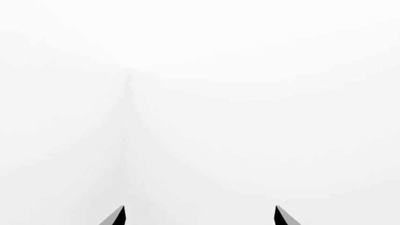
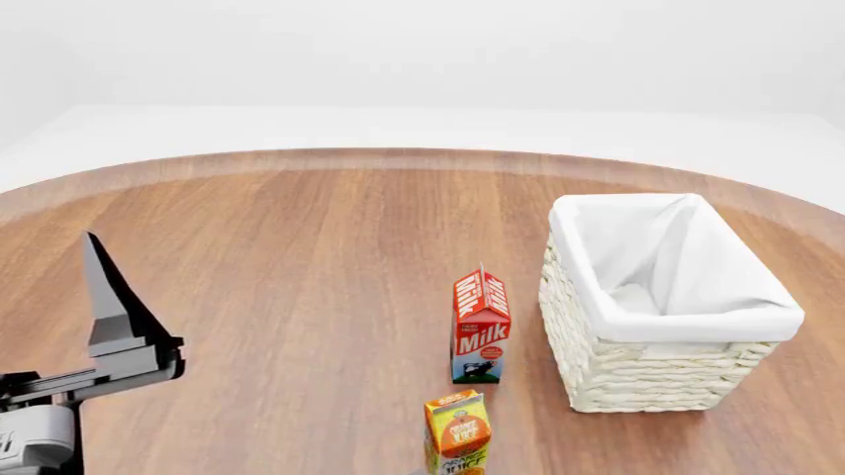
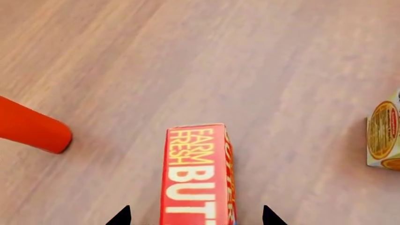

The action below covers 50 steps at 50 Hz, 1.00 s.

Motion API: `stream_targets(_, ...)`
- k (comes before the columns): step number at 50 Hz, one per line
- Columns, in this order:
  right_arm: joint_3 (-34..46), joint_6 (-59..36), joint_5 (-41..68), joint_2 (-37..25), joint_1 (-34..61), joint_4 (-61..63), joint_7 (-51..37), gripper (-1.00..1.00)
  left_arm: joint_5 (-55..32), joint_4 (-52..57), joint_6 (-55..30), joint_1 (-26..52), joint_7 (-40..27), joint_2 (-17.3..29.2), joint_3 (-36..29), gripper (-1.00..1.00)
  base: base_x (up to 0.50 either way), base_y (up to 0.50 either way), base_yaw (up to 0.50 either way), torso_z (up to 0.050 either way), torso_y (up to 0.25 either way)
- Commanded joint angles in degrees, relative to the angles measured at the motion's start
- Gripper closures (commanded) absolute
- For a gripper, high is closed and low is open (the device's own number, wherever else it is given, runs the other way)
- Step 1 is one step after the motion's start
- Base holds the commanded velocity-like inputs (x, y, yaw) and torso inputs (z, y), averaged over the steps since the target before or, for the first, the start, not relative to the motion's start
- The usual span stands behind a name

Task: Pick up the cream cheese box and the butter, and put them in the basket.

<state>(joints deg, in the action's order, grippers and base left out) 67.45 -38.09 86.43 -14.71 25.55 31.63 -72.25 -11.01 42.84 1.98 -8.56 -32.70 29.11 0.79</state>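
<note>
The butter, a red box with white and yellow lettering, lies on the wooden table in the right wrist view. My right gripper is open, one fingertip on each side of the butter with a gap on both sides; it is out of the head view. The basket, cream-white woven with a white lining, stands at the right. My left gripper is raised at the left, well away from the basket. It is open and empty and faces only white background. The cream cheese box is not in view.
A red and white milk carton stands just left of the basket, with an orange juice carton in front of it, also at the right wrist view's edge. A red ketchup bottle lies near the butter.
</note>
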Motion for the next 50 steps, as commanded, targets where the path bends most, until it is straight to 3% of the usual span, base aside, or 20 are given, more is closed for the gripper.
stream_targets(1, 0.66, -0.32, -0.34, 0.10, 0.24, -0.91, 1.67, -1.00, -0.03, -0.16, 0.07, 0.04, -0.03, 0.02, -0.20, -1.00, 0.00, 0.00, 0.00, 0.000, 0.000)
stream_targets(50, 1.28, 0.31, 1.40, -0.84, -0.34, -7.09, 5.54, -1.00, -0.30, -1.13, 0.63, 0.13, -0.24, 0.21, -0.37, -1.00, 0.00, 0.00, 0.00, 0.000, 0.000)
